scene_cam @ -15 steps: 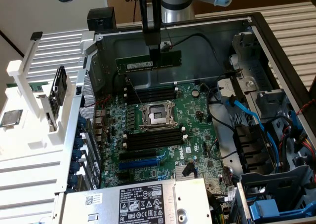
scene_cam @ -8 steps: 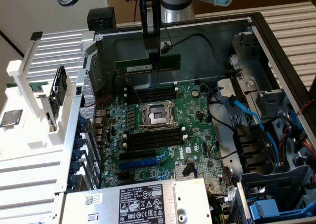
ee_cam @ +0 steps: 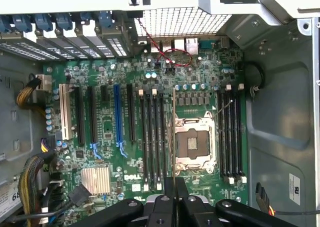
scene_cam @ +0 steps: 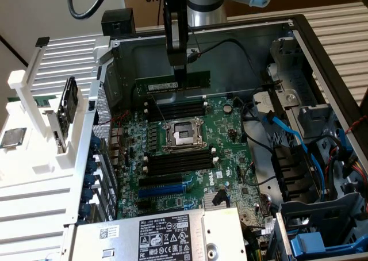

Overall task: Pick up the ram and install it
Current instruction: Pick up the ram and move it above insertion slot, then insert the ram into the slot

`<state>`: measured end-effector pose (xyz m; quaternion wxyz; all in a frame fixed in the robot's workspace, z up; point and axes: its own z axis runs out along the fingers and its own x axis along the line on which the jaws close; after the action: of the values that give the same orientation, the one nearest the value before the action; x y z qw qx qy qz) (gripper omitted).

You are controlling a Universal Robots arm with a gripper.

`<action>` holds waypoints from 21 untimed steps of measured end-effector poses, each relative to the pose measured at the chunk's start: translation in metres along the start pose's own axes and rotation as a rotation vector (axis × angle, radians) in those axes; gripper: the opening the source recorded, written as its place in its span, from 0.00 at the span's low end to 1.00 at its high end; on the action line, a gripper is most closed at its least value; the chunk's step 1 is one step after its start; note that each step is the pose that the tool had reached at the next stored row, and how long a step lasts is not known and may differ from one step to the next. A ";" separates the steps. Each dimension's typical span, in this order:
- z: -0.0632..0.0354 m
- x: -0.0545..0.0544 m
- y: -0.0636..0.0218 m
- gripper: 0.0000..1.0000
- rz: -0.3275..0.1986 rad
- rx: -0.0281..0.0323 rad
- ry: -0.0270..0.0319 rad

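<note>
Exterior view, starting at its left, is showing a white rack (scene_cam: 34,177) standing beside the open computer case (scene_cam: 247,34), with a square silver processor chip (scene_cam: 12,138) lying on the rack's outer edge. Toward the middle, the gripper (scene_cam: 180,80) is hanging down from the arm over the far part of the green motherboard (scene_cam: 230,140). Its pincer is closing narrowly on the ram (scene_cam: 197,77), gripping the green stick near its middle. The ram is hanging level in the air with its white label facing the camera. Its long side is running the same way as the black memory slots (scene_cam: 175,108) just beneath it in the picture, and it is not sitting in any of them. Nearer the camera, the processor socket (scene_cam: 183,133) is lying between those slots and a second bank (scene_cam: 178,160), and a grey power supply (scene_cam: 167,235) is sitting at the near edge. At the exterior view's right, blue cables (scene_cam: 293,135) are curling past the drive bays. Wrist view is looking down along the gripper onto the board, taking in yellow and black wires (ee_cam: 27,94), a blue expansion slot (ee_cam: 118,118) and a silver heat sink (ee_cam: 95,180). Here the ram (ee_cam: 174,137) is appearing edge-on as a thin line coming out from between the black fingers (ee_cam: 169,194), lying between one bank of slots and the socket
</note>
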<state>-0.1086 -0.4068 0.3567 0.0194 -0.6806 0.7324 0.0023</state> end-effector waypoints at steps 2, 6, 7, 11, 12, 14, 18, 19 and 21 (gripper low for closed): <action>0.0000 0.000 0.0000 0.12 0.000 -0.0001 0.0001; 0.0000 0.000 0.0000 0.12 0.000 0.0000 0.0000; 0.0000 0.000 0.0000 0.12 0.000 0.0000 0.0000; 0.0000 0.000 0.0000 0.12 0.000 0.0000 0.0000; 0.0000 0.000 0.0006 0.12 0.000 0.0000 0.0000; 0.0002 0.000 0.0010 0.12 0.000 0.0000 0.0014; 0.0009 0.000 0.0012 0.12 0.000 -0.0018 0.0083; 0.0009 0.000 0.0013 0.12 0.000 -0.0021 0.0084; 0.0009 0.000 0.0013 0.12 0.000 -0.0023 0.0084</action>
<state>-0.1098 -0.4065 0.3558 0.0155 -0.6807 0.7324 0.0002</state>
